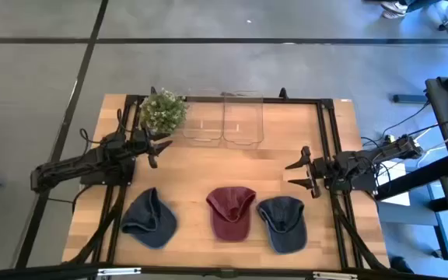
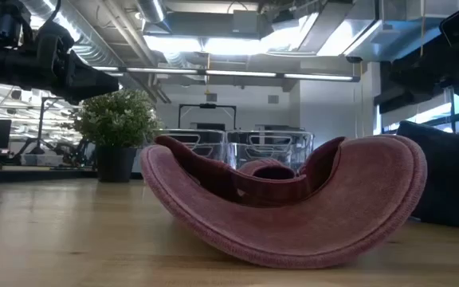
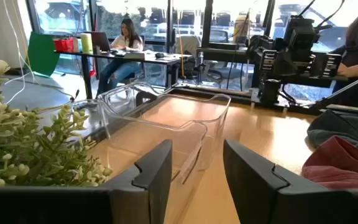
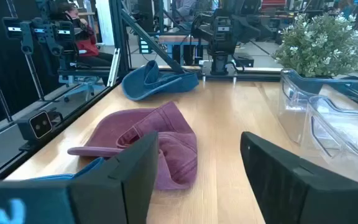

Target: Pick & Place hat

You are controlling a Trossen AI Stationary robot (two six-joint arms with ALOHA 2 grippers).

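Three caps lie crown-down along the table's near edge: a dark blue cap [image 1: 150,219] on the left, a maroon cap [image 1: 231,211] in the middle and a blue cap [image 1: 283,222] on the right. The maroon cap [image 2: 281,199] fills the low view, brim curled upward. My left gripper [image 1: 159,151] hovers open at the table's left, beside the plant, facing the bins. My right gripper [image 1: 302,173] hovers open at the table's right, above and beyond the blue cap. In the right wrist view the maroon cap [image 4: 148,144] lies ahead of the open fingers.
Two clear plastic bins [image 1: 224,118] stand side by side at the table's far edge. A potted plant [image 1: 162,111] stands to their left, close to my left gripper. Bare wood [image 1: 232,163] lies between the bins and the caps. A person sits at a desk beyond the table [image 3: 124,38].
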